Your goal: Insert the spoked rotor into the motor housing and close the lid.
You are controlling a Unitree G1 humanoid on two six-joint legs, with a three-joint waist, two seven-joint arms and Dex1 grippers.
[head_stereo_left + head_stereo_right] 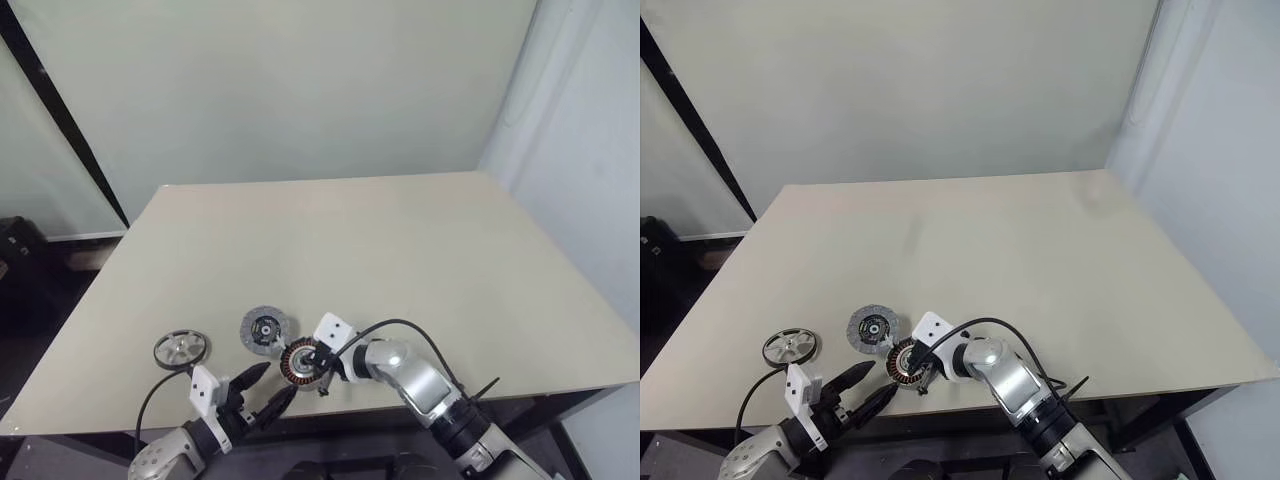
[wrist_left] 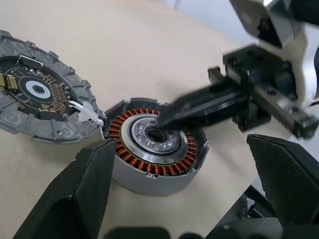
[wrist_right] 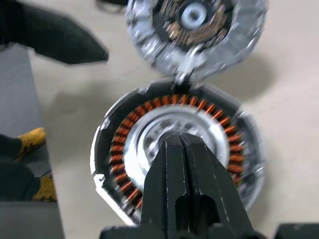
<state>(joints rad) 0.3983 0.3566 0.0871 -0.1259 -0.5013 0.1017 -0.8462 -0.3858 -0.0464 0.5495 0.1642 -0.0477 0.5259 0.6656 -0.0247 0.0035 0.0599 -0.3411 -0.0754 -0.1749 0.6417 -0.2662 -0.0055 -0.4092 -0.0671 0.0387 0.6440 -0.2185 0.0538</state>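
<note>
We see the motor housing (image 2: 155, 144) lying flat near the front edge of the table (image 1: 400, 250), a little left of centre, its ring of copper-coloured windings around a silver hub facing up. Just beyond it and slightly to the left lies the lid (image 2: 37, 97), a grey round cover with a dark circuit board on its upturned face; a small white connector with thin wires bridges the two where their rims nearly meet. The spoked rotor (image 1: 181, 348) rests flat on the table further to the left, apart from the lid and near the left edge, with nothing touching it. Our right gripper (image 3: 180, 142) reaches in from the right with its two black fingers pressed together, holding nothing; their shared tip points down at the central hole of the housing's hub, though we cannot tell whether it touches the metal. Our left gripper (image 2: 187, 164) sits at the near edge of the table, just on the near left of the housing, with its fingers (image 2: 82, 191) spread wide and empty; from the wrist camera the housing shows between and just beyond the two fingertips, which do not touch it. A black cable loops over the right wrist above the table's front edge.
</note>
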